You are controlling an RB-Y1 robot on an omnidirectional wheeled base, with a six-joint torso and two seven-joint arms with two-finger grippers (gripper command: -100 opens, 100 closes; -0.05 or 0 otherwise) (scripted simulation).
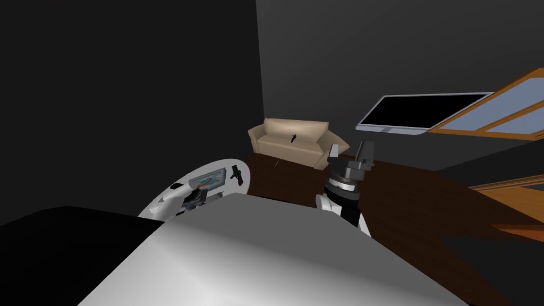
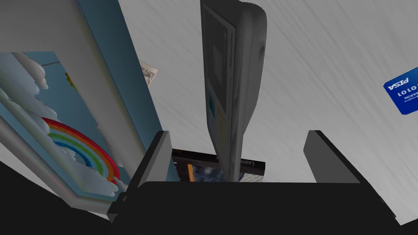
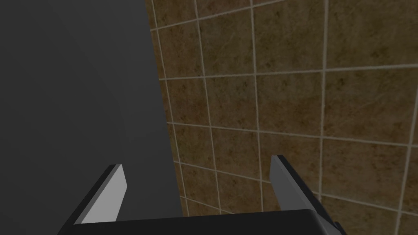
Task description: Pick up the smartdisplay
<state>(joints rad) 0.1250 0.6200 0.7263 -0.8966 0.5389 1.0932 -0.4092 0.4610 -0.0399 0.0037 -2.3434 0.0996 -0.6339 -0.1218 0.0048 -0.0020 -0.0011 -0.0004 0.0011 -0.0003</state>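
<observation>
**A:** Looking at the left hand (image 2: 237, 134), it's wide open and gripping nothing. There's one finger either side of the smartdisplay (image 2: 234, 73), and neither touches it.

**B:** Makes sense. That dark grey slab stands upright on the white tabletop (image 2: 326, 53), edge-on to the hand, so straddling its thin sides is probably the cleanest pinch. The rainbow picture (image 2: 61, 122) sits just beside one finger though, so it could get bumped.

**A:** Yeah. The blue card (image 2: 402, 96) lies well apart, no worry there. The right hand (image 1: 350, 153) hangs raised off to the side, open and empty, out of the way I guess.
</observation>
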